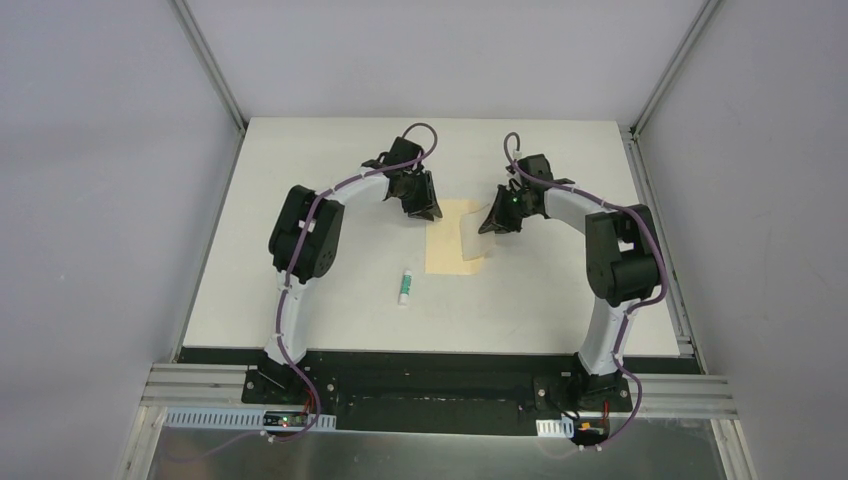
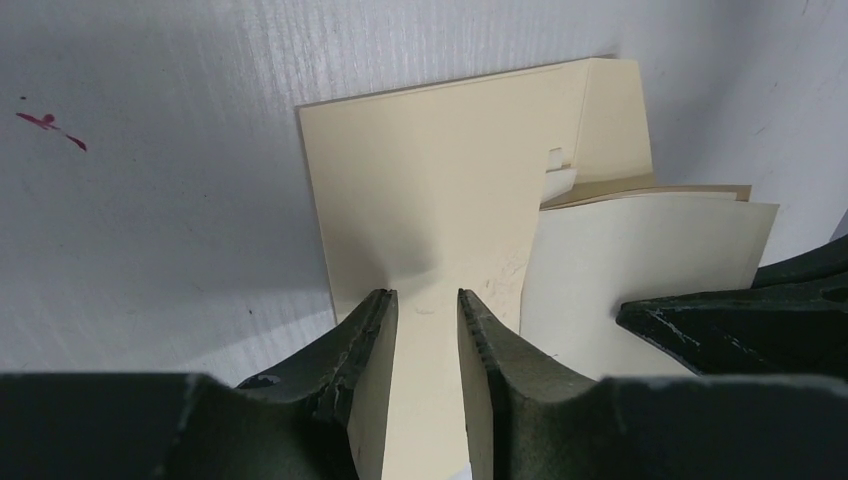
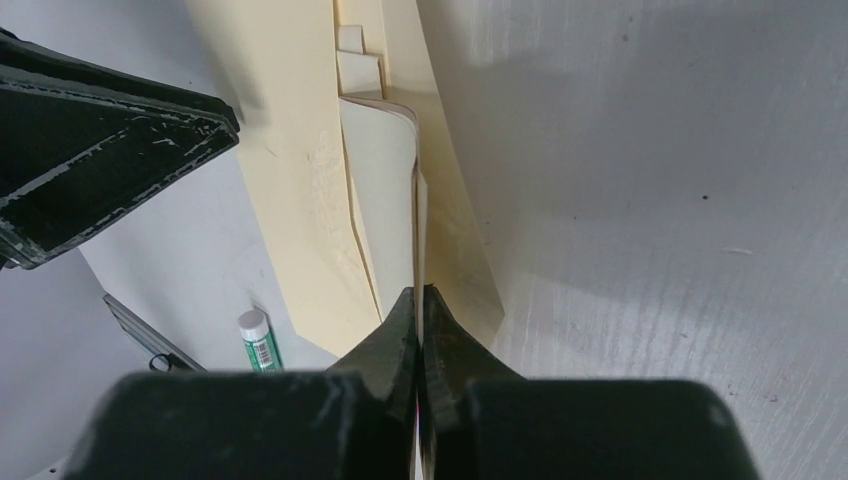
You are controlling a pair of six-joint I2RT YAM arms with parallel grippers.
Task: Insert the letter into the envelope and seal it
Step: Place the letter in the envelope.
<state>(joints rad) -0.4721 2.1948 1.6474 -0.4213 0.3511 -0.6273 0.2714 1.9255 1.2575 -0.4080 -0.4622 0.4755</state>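
The yellow-tan envelope (image 1: 445, 250) (image 2: 430, 170) lies flat mid-table. My left gripper (image 1: 422, 208) (image 2: 428, 298) is open over its left part, the jaws a small gap apart with only envelope surface between them. The paler letter (image 1: 474, 240) (image 2: 640, 265) (image 3: 382, 190) is lifted and curved over the envelope's right side. My right gripper (image 1: 488, 226) (image 3: 420, 290) is shut on the letter's near edge. The letter's far edge meets the envelope's raised layer (image 2: 612, 115); whether it is inside I cannot tell.
A small white-green tube (image 1: 405, 287) (image 3: 258, 340) lies on the white table (image 1: 300, 200), in front and left of the envelope. Metal frame rails run along both table sides. In the right wrist view, the left gripper's finger (image 3: 110, 150) stands close to the envelope's left.
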